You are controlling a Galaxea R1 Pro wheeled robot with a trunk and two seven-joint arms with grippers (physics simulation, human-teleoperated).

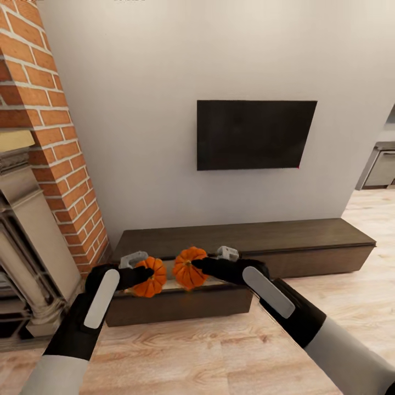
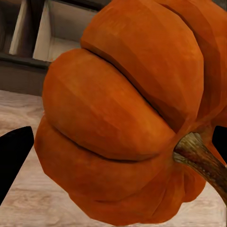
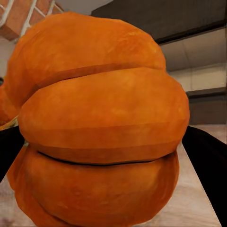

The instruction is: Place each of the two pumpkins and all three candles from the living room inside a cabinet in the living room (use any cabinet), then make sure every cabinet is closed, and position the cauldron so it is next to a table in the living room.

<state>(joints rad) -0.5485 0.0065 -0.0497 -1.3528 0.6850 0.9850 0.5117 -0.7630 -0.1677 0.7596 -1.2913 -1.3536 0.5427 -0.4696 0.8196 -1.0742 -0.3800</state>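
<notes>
Light: bright, even and diffuse across the white wall (image 1: 137,109), no visible source.
Shadows: faint, soft under the cabinet (image 1: 307,241).
Glare: none on the television (image 1: 256,134).
Focus: wrist views show blocky, faceted pumpkin surfaces.
Edges: slight wide-angle lean.

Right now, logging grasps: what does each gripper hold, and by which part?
Left gripper holds one pumpkin, right gripper the other pumpkin, each clamped across its ribbed sides, not the stem.

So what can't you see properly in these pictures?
- Inside the open drawer of the cabinet: head view, the pumpkins and grippers cover it.
- Left gripper fingertips: behind the left pumpkin.
- Right gripper fingertips: behind the right pumpkin.
- Kitchen cupboards: cut off by the picture's edge.
</notes>
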